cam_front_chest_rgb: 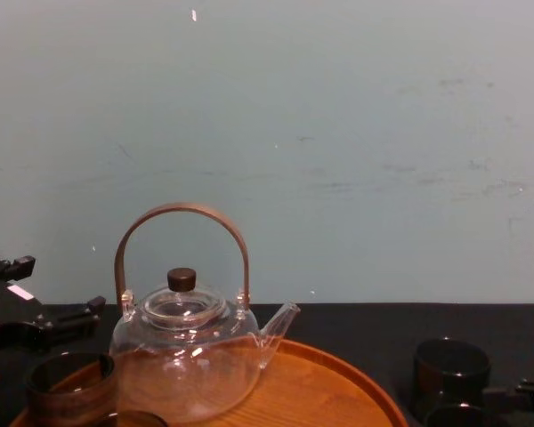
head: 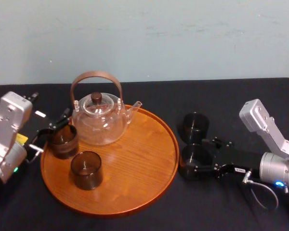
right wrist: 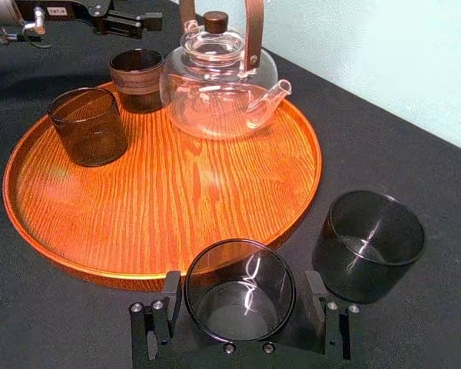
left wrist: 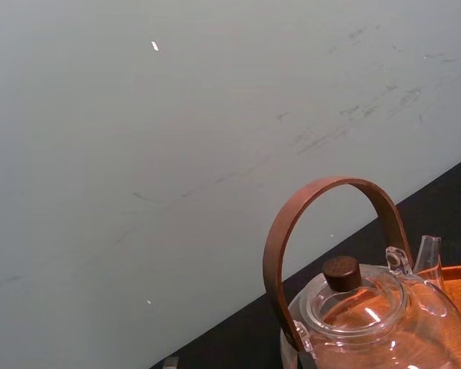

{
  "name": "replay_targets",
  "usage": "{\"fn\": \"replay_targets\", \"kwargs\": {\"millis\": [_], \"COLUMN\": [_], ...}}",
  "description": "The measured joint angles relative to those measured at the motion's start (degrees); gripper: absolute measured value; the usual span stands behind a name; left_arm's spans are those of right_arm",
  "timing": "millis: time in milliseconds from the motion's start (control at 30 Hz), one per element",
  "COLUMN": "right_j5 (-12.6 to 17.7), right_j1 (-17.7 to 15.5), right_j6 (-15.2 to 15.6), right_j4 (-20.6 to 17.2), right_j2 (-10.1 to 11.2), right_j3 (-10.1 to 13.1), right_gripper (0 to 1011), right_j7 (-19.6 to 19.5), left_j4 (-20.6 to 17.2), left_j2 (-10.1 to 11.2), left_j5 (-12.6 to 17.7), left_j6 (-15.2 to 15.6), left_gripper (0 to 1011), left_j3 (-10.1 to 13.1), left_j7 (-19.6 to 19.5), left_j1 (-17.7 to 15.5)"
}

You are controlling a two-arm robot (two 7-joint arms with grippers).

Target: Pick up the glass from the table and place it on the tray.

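Right, the right end effector (right wrist: 243,292) sits low on the table (head: 216,211), fingers spread wide with the glass (head: 194,161) standing upright between them and a pad just beside each wall; whether they touch it, I cannot tell. Just ahead of its fingertips lies the tray (head: 135,187), rim close beside the glass. A second glass (head: 195,126) stands on the table right next to the flanked one. Across the tray, the left end effector (head: 55,126) hovers with fingers apart by a third glass (head: 63,140) on the tray, the teapot (head: 100,120) just beyond it and a fourth glass (head: 86,169) nearby.
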Motion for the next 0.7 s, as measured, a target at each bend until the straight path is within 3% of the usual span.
{"fn": "replay_targets", "kwargs": {"millis": [700], "right_j5": [-0.91], "right_j1": [1.16], "right_j6": [0.59], "right_j4": [1.18], "right_j2": [-0.68], "right_j3": [-1.19], "right_gripper": [1002], "right_j7": [0.30], "left_j4": [0.00], "left_j2": [0.00], "left_j5": [0.00], "left_j6": [0.00], "left_gripper": [1002], "left_j3": [0.00], "left_j7": [0.00], "left_j1": [0.00]}}
